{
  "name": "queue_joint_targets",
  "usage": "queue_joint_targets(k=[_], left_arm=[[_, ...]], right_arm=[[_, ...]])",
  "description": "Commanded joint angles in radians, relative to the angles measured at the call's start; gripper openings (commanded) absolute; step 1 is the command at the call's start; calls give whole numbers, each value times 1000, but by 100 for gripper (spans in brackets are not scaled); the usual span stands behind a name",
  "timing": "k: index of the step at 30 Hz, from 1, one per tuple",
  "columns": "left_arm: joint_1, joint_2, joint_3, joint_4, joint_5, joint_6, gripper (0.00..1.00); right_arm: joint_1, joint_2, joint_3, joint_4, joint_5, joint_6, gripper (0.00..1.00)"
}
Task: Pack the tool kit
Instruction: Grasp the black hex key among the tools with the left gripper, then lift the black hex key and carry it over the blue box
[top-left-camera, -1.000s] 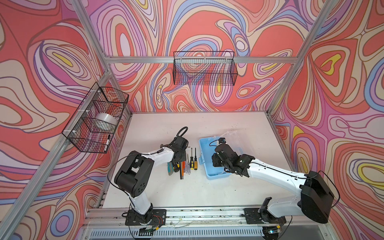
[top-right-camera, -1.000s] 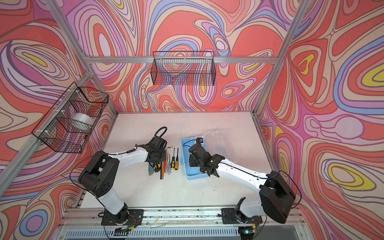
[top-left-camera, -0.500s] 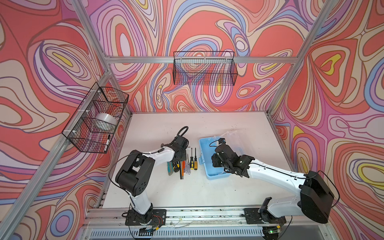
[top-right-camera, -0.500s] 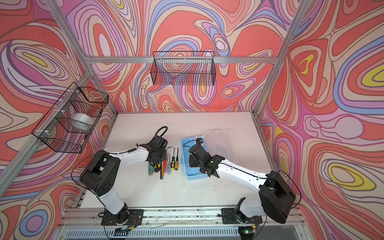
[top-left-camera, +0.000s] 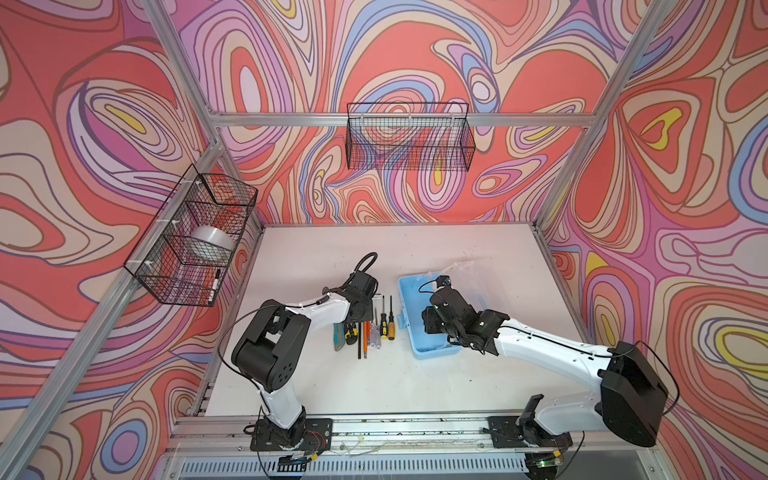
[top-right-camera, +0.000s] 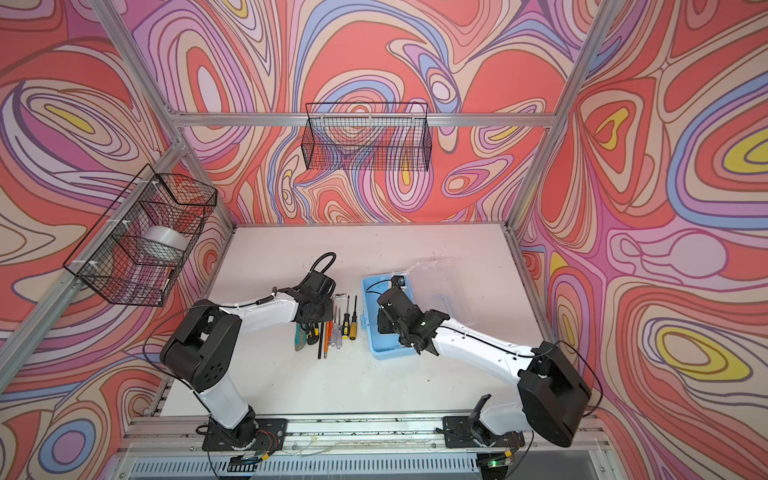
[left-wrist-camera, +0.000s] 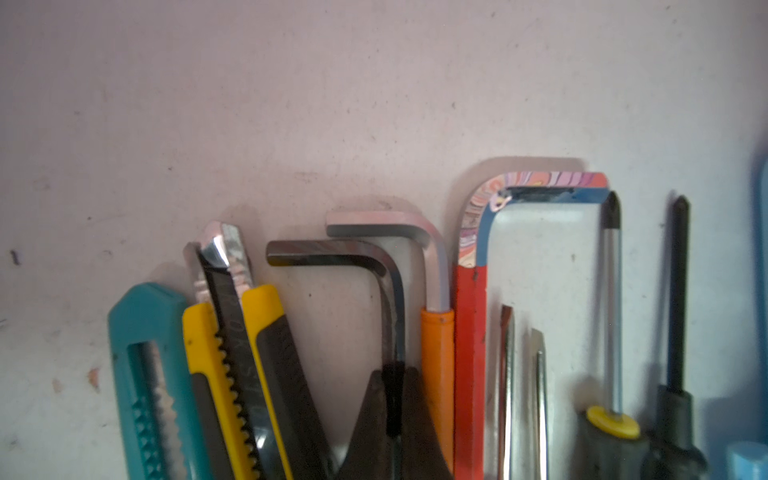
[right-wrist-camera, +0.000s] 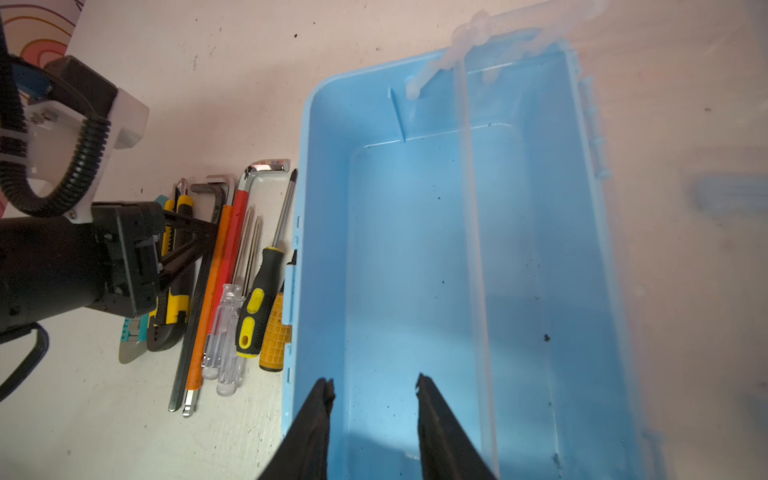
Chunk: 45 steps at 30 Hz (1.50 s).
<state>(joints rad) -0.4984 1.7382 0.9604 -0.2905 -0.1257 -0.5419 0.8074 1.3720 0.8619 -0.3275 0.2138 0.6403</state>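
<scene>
Left claw (left-wrist-camera: 392, 386) has now closed on the dark hex key (left-wrist-camera: 332, 257); right claw (right-wrist-camera: 374, 384) hangs partly spread over the tool kit (right-wrist-camera: 324, 166).
Since one second ago the left claw's tips came together (the arms hardly shifted). They pinch the key's long shaft on the counter (left-wrist-camera: 374, 83), between the yellow utility knife (left-wrist-camera: 232, 353) and the orange-sleeved hex key (left-wrist-camera: 436, 353). The right claw holds nothing; the empty tool kit is directly below it, with its clear lid (top-left-camera: 482, 278) open at the far side. From the left claw, the tool kit lies just beyond the screwdrivers (left-wrist-camera: 611, 311).

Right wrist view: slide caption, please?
Right tool open over empty blue box; left tool shut on dark hex key.
</scene>
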Motion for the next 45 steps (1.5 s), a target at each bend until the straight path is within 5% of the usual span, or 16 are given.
queue_joint_targets(k=[1, 9, 16, 24, 28, 45], left_arm=[[-7, -71, 38, -54, 18, 24, 0], [-8, -234, 105, -83, 112, -21, 0], [-81, -319, 102, 112, 243, -207, 0], [-272, -180, 116, 386, 136, -381, 0], [-325, -61, 188, 371, 114, -428, 0], [-335, 179, 315, 290, 101, -465, 0]], right_arm=[[4, 20, 8, 15, -15, -5, 36], [-9, 2, -7, 45, -41, 13, 36], [-68, -96, -44, 62, -51, 65, 36], [-139, -141, -15, -21, -85, 26, 39], [-141, -176, -30, -33, -46, 20, 36], [-163, -229, -80, -45, -33, 2, 36]])
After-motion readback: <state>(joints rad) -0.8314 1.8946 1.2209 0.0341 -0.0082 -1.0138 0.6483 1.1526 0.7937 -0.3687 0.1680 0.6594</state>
